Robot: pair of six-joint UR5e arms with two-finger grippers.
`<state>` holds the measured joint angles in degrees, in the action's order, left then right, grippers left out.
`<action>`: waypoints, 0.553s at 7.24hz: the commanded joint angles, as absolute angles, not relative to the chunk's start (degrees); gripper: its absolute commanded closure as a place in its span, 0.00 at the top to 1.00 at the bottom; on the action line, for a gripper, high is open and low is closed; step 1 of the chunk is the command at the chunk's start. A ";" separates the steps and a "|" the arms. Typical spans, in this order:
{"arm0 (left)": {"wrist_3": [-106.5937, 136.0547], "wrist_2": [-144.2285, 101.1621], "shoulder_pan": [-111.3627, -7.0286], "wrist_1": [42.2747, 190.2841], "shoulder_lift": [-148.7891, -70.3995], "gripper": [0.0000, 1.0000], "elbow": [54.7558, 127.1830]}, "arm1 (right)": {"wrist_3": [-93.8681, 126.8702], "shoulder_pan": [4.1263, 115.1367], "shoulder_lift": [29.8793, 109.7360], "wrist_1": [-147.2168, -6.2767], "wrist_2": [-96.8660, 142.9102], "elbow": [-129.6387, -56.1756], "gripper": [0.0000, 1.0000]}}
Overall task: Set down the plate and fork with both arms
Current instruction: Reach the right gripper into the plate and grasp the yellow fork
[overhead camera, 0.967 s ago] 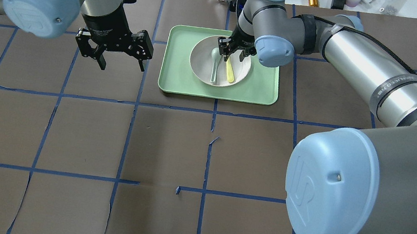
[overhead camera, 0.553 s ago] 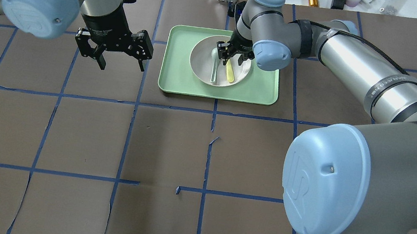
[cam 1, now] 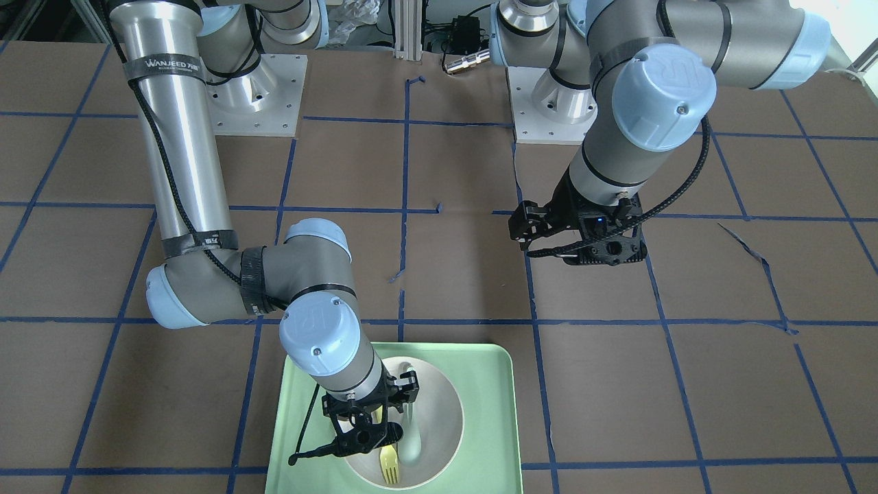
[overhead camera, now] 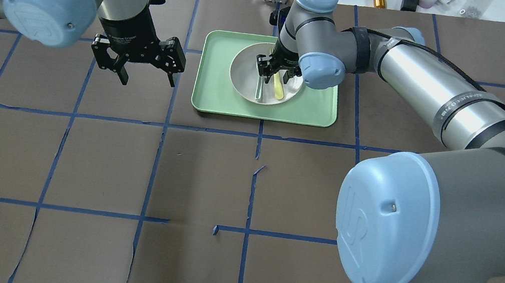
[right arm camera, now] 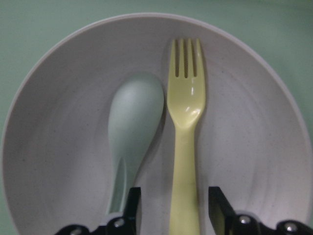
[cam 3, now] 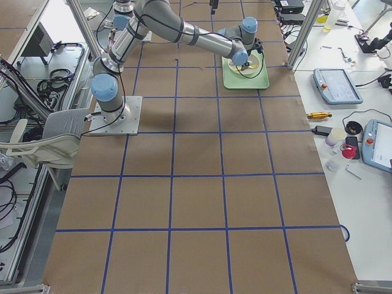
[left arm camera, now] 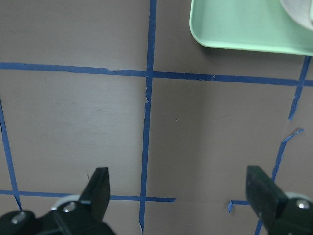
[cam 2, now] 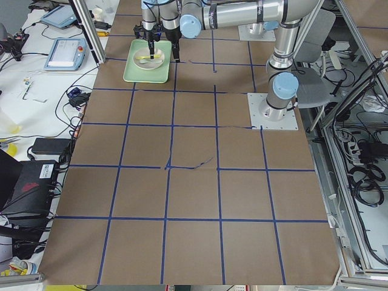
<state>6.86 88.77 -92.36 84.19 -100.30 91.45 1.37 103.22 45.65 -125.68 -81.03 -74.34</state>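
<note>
The off-white plate (overhead camera: pixel 242 76) sits on a mint-green tray (overhead camera: pixel 211 97) at the far middle of the table. The yellow fork (overhead camera: pixel 279 89) lies in the plate, next to a pale green spoon (overhead camera: pixel 259 91). My right gripper (overhead camera: pixel 275 68) hangs low over the plate. In the right wrist view the gripper (right arm camera: pixel 174 210) is open, with one finger (right arm camera: pixel 132 205) on each side of the fork (right arm camera: pixel 186 112) handle, not touching it. The spoon (right arm camera: pixel 132 122) lies left of the fork. My left gripper (overhead camera: pixel 147 78) is open and empty, above the table left of the tray.
The front-facing view shows the tray (cam 1: pixel 494 384) at the bottom edge with the plate (cam 1: pixel 439 412) in it. In the left wrist view the tray corner (left arm camera: pixel 234 24) lies beyond the open left gripper (left arm camera: pixel 180 196). Brown table with blue tape lines all round. Cables and bottles lie beyond the far edge.
My right gripper has moved a little left and lower over the plate, to the fork's handle. The left arm has not moved.
</note>
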 commanded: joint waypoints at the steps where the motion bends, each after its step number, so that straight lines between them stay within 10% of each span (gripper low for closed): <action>1: 6.86 88.77 -92.29 84.11 -100.28 1.00 91.41 | 0.97 103.27 45.26 -125.86 -82.17 -74.18 0.56; 4: 6.86 88.77 -92.29 84.11 -100.19 1.00 91.41 | 0.97 103.27 45.44 -125.95 -83.06 -74.44 0.45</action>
